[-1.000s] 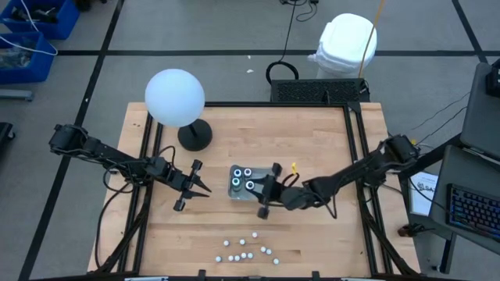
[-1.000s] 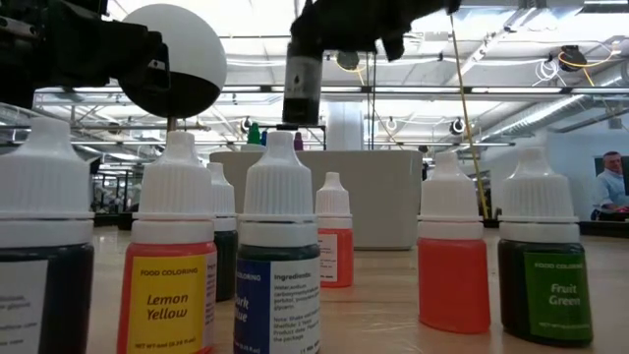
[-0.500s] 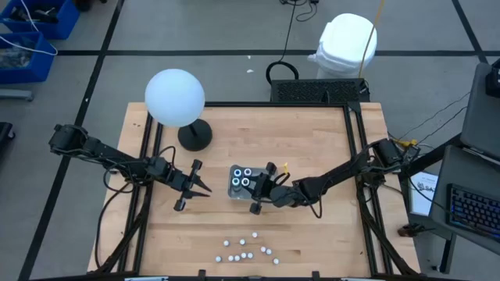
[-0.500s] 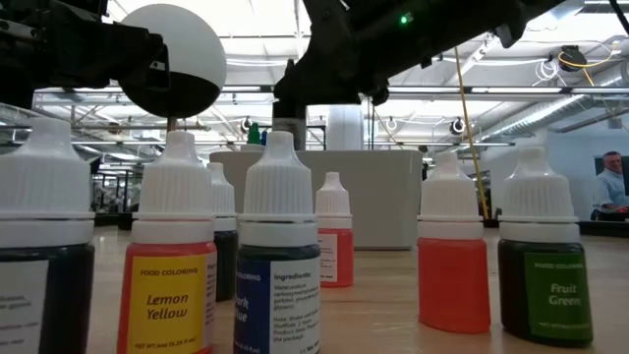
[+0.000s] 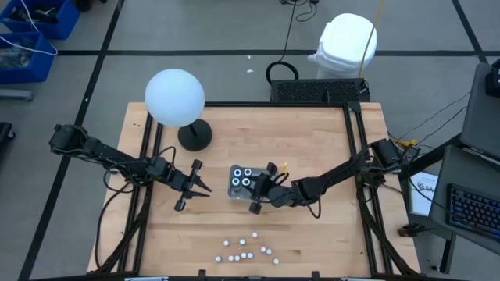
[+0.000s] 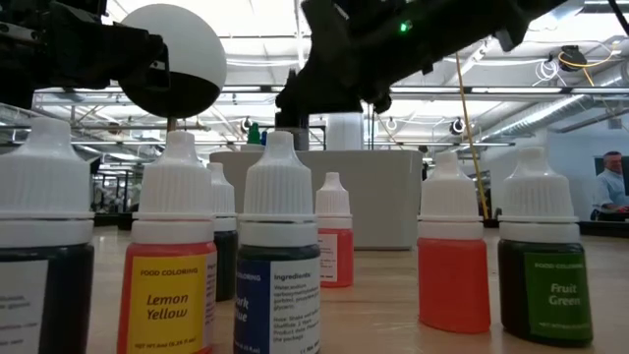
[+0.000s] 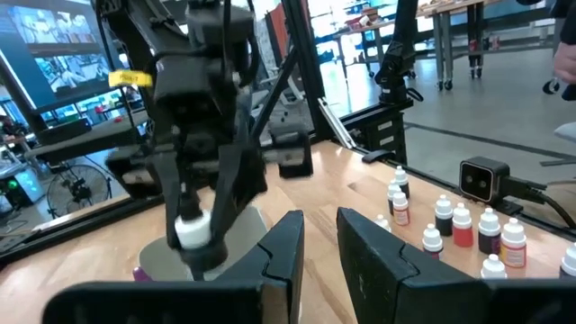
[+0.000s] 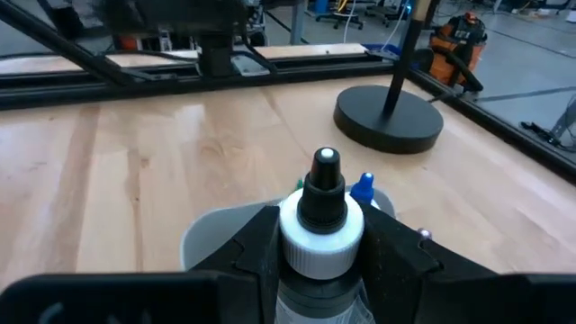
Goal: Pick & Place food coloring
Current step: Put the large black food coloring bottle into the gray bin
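The food coloring bottle point(image 8: 321, 229) sits squeezed in the right pincer point(image 5: 258, 190), just over the tray point(image 5: 234, 187). Lower it slowly and straight. The left pincer point(image 5: 191, 185) waits nearby, slightly open.

Overhead looks straight down, low sits among the bottles point(image 6: 278, 258), wrists look forward; all share the tabletop point(image 5: 312, 140).

White-capped food coloring bottles point(image 6: 278, 258) with yellow, navy, orange and green bodies on pale wood table point(image 5: 312, 234).
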### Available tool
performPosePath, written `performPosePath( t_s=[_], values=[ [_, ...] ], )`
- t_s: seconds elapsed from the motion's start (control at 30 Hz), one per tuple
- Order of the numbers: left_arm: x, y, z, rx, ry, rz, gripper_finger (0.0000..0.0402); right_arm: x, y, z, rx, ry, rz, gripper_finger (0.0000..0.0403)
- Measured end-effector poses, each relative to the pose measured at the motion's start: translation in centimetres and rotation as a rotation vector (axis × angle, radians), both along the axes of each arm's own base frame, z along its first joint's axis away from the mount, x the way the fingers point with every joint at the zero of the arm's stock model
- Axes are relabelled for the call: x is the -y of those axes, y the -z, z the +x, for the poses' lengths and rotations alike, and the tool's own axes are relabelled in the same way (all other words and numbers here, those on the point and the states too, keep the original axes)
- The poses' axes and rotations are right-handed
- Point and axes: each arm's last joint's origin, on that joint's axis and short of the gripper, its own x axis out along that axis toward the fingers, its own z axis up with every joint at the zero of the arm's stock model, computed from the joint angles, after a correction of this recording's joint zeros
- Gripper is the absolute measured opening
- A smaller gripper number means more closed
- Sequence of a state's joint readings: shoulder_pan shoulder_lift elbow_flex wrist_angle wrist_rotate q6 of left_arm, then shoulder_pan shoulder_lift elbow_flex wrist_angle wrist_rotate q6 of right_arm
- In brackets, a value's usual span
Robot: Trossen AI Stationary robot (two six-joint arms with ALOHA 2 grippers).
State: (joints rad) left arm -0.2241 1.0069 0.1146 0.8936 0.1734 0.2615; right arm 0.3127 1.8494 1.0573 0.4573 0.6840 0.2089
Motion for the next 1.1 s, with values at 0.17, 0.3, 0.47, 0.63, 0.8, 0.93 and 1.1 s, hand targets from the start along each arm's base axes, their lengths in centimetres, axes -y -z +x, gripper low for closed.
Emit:
performPosePath(
  t_s=[0.17, 0.3, 0.47, 0.63, 0.8, 0.93, 1.1],
  values=[
    [0.0, 0.0, 0.0, 0.000, 0.000, 0.000, 0.0076, 0.5, 1.8, 0.6, -0.013, 0.030, 0.025, 0.0109],
    [0.0, 0.0, 0.0, 0.001, -0.001, -0.001, 0.0076, 1.0, 2.8, 0.9, -0.020, 0.043, 0.032, 0.0113],
    [0.0, 0.0, 0.0, 0.000, -0.001, 0.000, 0.0077, 1.0, 2.8, 0.9, -0.021, 0.048, 0.041, 0.0110],
    [0.0, 0.0, 0.0, 0.001, -0.001, 0.000, 0.0077, 0.9, 2.9, 0.8, -0.019, 0.053, 0.061, 0.0114],
    [0.0, 0.0, 0.0, 0.000, -0.001, 0.000, 0.0076, 1.0, 3.1, 0.7, -0.040, 0.056, 0.061, 0.0111],
    [0.0, 0.0, 0.0, 0.000, -0.001, -0.001, 0.0076, 1.0, 3.1, 0.7, -0.040, 0.056, 0.063, 0.0115],
    [0.0, 0.0, 0.0, 0.000, -0.001, -0.001, 0.0077, 0.9, 3.2, 0.8, -0.038, 0.058, 0.071, 0.0116]
  ],
)
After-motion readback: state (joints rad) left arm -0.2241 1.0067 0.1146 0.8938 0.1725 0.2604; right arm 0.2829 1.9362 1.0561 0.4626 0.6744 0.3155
